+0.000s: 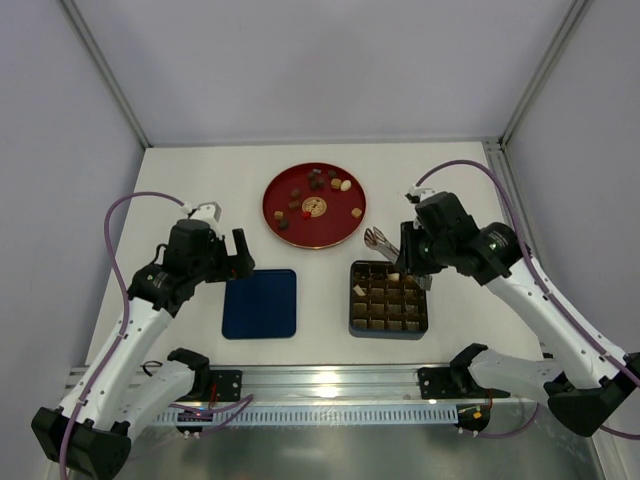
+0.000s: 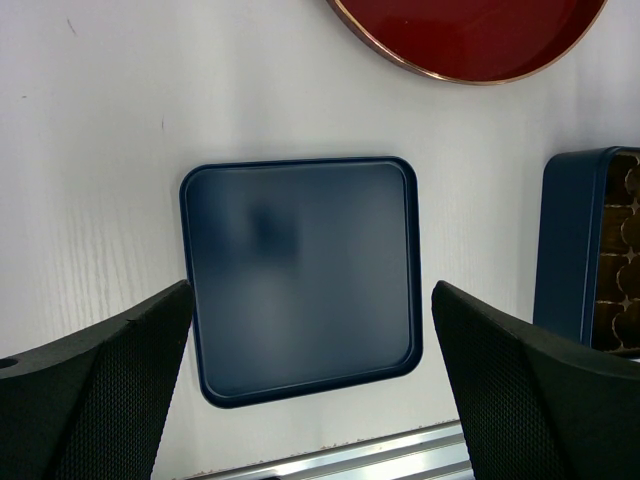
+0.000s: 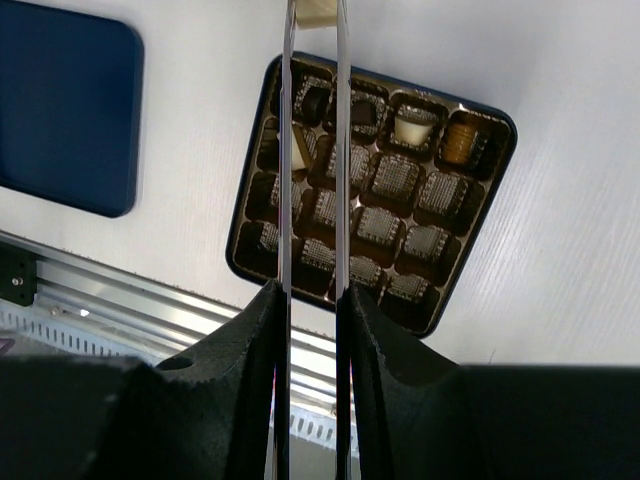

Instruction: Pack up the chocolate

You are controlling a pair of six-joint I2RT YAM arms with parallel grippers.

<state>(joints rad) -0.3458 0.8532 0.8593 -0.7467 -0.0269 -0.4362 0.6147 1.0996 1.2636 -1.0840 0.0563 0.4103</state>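
Several chocolates lie on the red plate. A few more sit in the brown gridded tray, among them a cream one and a caramel one along its far row. My right gripper is shut on metal tongs, whose blades reach over the tray. A cream chocolate is pinched at their tips, just past the tray's far edge. In the top view that gripper hangs over the tray's far side. My left gripper is open above the dark-blue lid and holds nothing.
The blue lid lies flat left of the tray. An aluminium rail runs along the near table edge. White walls enclose the table on three sides. The red plate's rim shows at the top of the left wrist view.
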